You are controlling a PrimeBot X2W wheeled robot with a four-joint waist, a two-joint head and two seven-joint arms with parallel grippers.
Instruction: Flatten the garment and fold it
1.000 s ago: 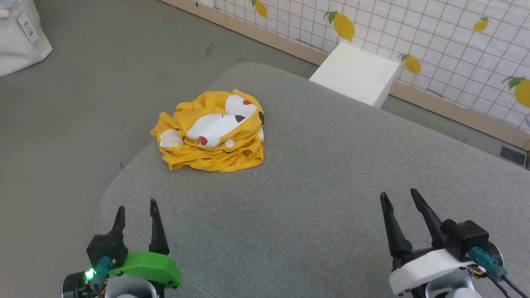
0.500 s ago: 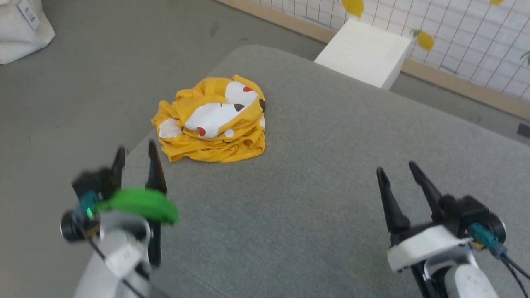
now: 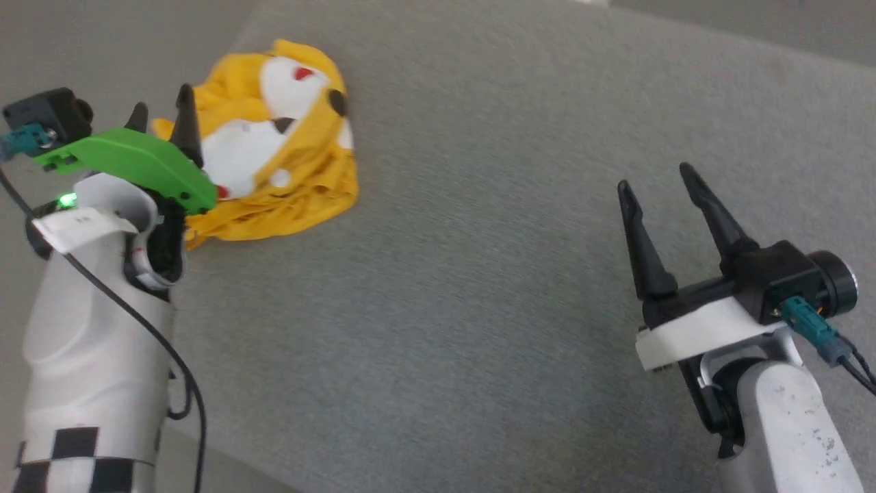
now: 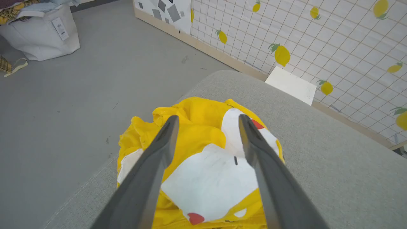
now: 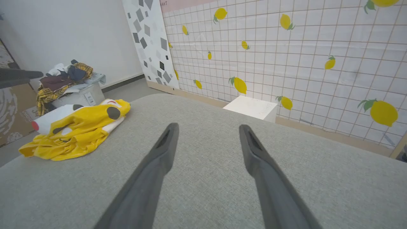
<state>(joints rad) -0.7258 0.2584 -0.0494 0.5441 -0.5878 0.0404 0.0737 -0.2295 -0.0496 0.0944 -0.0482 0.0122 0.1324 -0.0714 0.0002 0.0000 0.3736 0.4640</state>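
Garment [image 3: 301, 185] crumpled on cushion [image 3: 479, 205] | left claw [image 3: 162, 103] spread, empty, by it | right claw [image 3: 653, 177] spread, empty, well apart

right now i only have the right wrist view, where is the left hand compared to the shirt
observer: the left hand is open and aimed straight at the crumpled shirt, with nothing between its fingers.
operator: which part of it is it aimed at
observer: in the left wrist view, a big white patch of the print lies between the fingers, with a red dot at its near end.
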